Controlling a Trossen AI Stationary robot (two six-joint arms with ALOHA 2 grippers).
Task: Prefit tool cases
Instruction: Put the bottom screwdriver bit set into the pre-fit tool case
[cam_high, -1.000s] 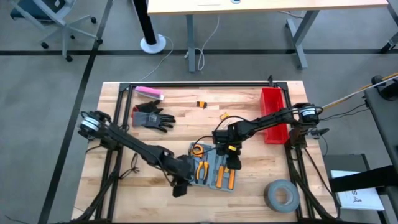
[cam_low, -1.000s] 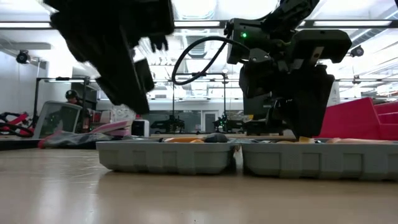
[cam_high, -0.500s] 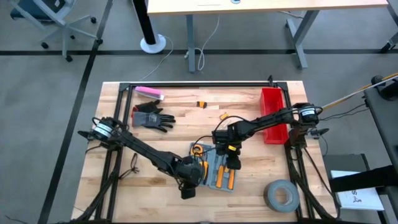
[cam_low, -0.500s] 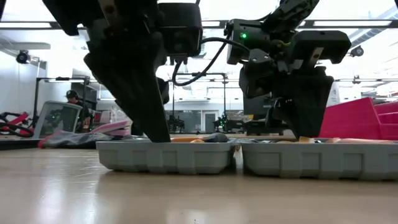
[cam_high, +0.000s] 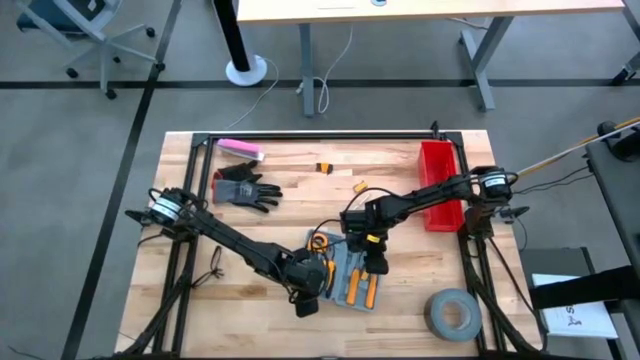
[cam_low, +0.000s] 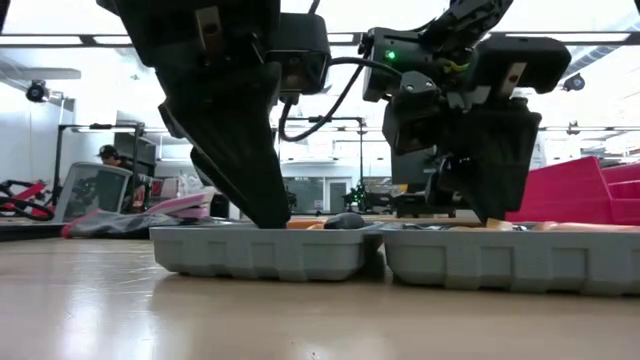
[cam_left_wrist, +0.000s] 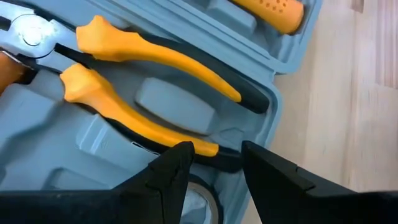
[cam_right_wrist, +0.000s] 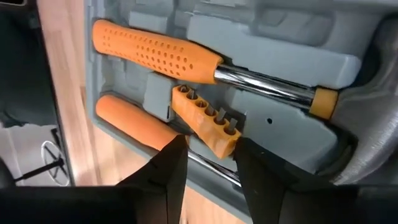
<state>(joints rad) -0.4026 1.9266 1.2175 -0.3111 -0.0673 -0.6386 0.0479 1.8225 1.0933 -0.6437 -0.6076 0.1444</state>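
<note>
Looking down from the high view, I see the case (cam_high: 343, 272) lying open and flat on the bench (cam_high: 260, 200), toward its near edge, between the two arms. My left hand (cam_high: 308, 292) is down over the case's left half. In the left wrist view its fingers (cam_left_wrist: 171, 177) stand apart just above the end of the pliers (cam_left_wrist: 134, 81), whose orange handles sit in their moulded slots; I see the end of one handle between the fingers. My right hand (cam_high: 372, 262) is over the right half. In the right wrist view its fingers (cam_right_wrist: 169, 163) are parted on either side of the orange bit holder (cam_right_wrist: 205, 121), which lies tilted across the slots beside the orange-handled screwdriver (cam_right_wrist: 155, 53); I cannot tell whether they touch it.

From the low view both hands reach down to the case's rim (cam_low: 260, 250), and the two halves sit side by side on the wood. A black glove (cam_high: 243, 188), a red bin (cam_high: 440, 182) and a tape roll (cam_high: 453, 312) lie well apart from the case.
</note>
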